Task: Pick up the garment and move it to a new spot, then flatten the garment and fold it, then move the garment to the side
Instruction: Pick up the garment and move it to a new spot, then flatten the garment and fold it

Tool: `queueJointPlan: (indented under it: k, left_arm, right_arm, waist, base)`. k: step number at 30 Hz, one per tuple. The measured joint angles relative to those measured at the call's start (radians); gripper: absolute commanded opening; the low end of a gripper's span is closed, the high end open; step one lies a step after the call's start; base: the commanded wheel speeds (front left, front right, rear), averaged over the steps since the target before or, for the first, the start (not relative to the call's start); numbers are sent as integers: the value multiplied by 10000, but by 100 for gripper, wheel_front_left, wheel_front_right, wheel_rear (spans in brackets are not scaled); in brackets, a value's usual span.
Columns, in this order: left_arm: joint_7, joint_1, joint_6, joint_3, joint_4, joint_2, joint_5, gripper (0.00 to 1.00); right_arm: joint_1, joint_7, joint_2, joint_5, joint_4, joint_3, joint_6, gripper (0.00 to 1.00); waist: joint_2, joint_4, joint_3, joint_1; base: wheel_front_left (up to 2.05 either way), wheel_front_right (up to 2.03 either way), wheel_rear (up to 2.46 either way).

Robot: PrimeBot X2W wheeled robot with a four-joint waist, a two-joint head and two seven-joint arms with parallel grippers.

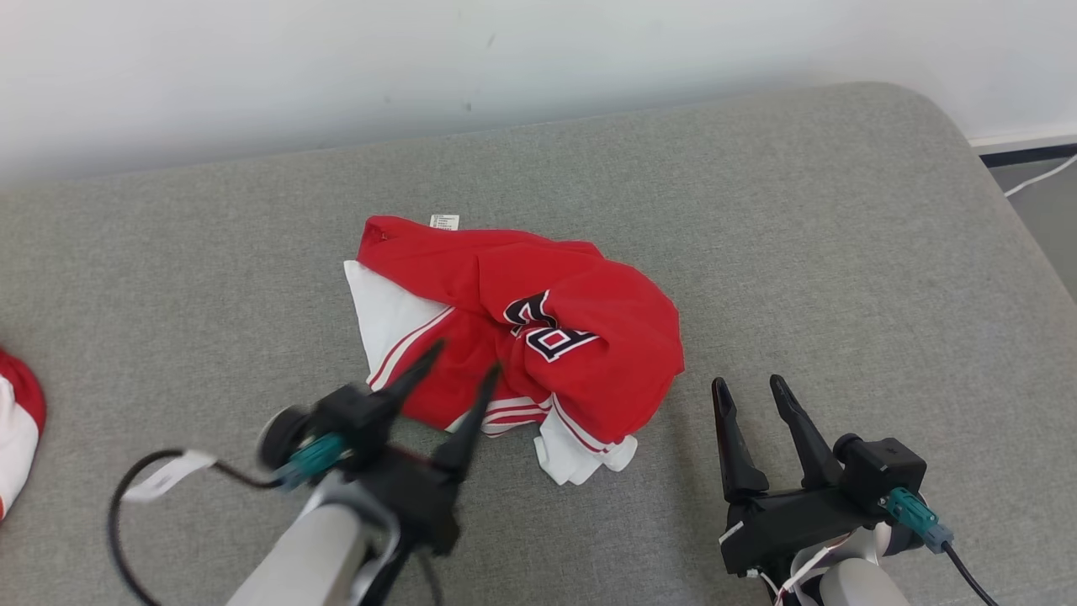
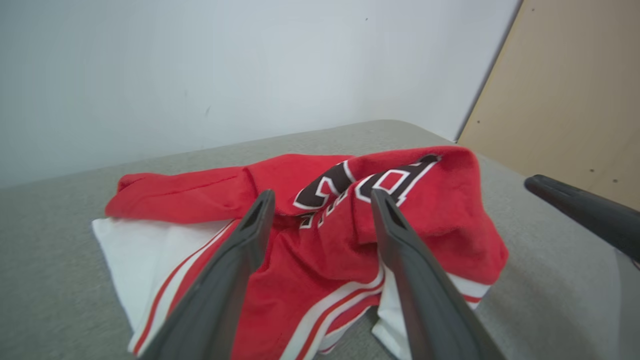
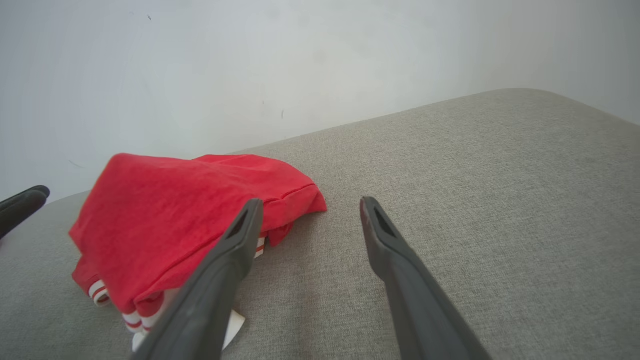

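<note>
The garment (image 1: 538, 328), a red jersey with white striped trim, lies in a crumpled heap near the middle of the grey padded surface (image 1: 841, 252). Its long axis runs roughly from 10 o'clock, where the care label (image 1: 444, 221) pokes out, down to 4 o'clock, where the white hem bunches.

My left fingers (image 1: 412, 370) are spread wide with nothing between them. Their tips hang over the heap's 7 o'clock edge, right at the striped band. In the left wrist view the cloth sits dead ahead at 12 o'clock and runs under both fingers, but I cannot tell whether the tips touch it.

My right fingers (image 1: 728, 429) are also wide and empty. They stand clear of the cloth off its 4 o'clock corner, so the garment lies at their 10 o'clock. In the right wrist view the red fold (image 3: 190, 210) sits just beside the left-hand finger, and bare surface lies ahead.

I judge the left arm to be the nearer one. Flattening probably calls for a pinch at each end of that 10-to-4 line, which means bringing the right arm in.
</note>
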Motion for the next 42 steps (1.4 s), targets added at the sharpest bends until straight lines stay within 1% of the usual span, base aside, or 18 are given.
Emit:
queueJointPlan:
  k: [3,5,7,9,14,19,22,24,29,31,32,33,34,38,42]
  left_arm:
    - [0,520,221,355,140,378,-125,100]
    - [-2,852,460,439,272,650,6,100]
    - [-4,1166,539,656,416,844,-12,100]
    - [-4,1460,546,773,508,917,-67,100]
    - [-8,1605,447,809,754,750,-82,100]
    - [-13,1480,276,696,1080,412,98,100]
    - [-15,1320,278,690,1335,265,205,100]
    - [-15,1188,324,732,1515,196,249,100]
    - [-15,801,685,826,2034,155,648,100]
    - [-15,743,731,830,2230,125,842,100]
    - [-15,725,800,844,2360,98,871,75]
    - [-15,694,890,863,2401,75,963,19]
    - [-15,631,888,897,2408,52,1009,0]
    - [-15,585,905,1174,2132,-19,1124,0]
    - [-15,535,913,1557,1588,163,1277,0]
  right_arm:
    - [1,0,2,0,-31,48,0,100]
    - [2,0,0,-2,-31,63,0,100]
    - [0,0,-2,-13,-29,19,0,100]
    - [-3,0,0,-27,-15,-4,0,100]
    - [-17,0,-2,-29,0,27,0,100]
    - [-51,0,0,-27,12,148,0,100]
    - [-116,0,-2,-25,52,148,0,100]
    - [-178,0,0,-21,59,157,0,100]
    - [-191,0,0,-8,84,167,0,100]
    - [-190,0,-4,-8,86,146,0,100]
    - [-190,0,-4,-8,84,144,0,100]
    - [-188,0,-4,-8,82,138,0,100]
    - [-188,0,-2,-8,82,132,0,100]
    - [-171,-2,-4,-8,42,46,0,100]
    - [-128,0,-4,-13,29,-23,0,100]
  waist:
    - [0,33,2,0]
    - [0,1,28,0]
    - [0,-30,70,0]
    - [0,-55,114,1]
    - [1,-108,163,1]
    - [0,-254,182,1]
    - [1,-388,211,1]
    - [0,-492,227,1]
    - [1,-766,264,1]
    - [1,-851,275,1]
    - [0,-887,278,1]
    - [1,-913,278,1]
    - [1,-928,278,1]
    - [1,-878,246,1]
    - [1,-694,190,1]
  base:
    - [0,0,0]
    - [0,0,0]
    - [0,0,0]
    - [0,0,0]
    - [0,0,0]
    - [0,0,0]
    - [0,0,0]
    - [0,0,0]
    - [0,0,0]
    - [0,0,0]
    - [0,0,0]
    - [0,0,0]
    - [0,0,0]
    - [0,0,0]
    - [0,0,0]
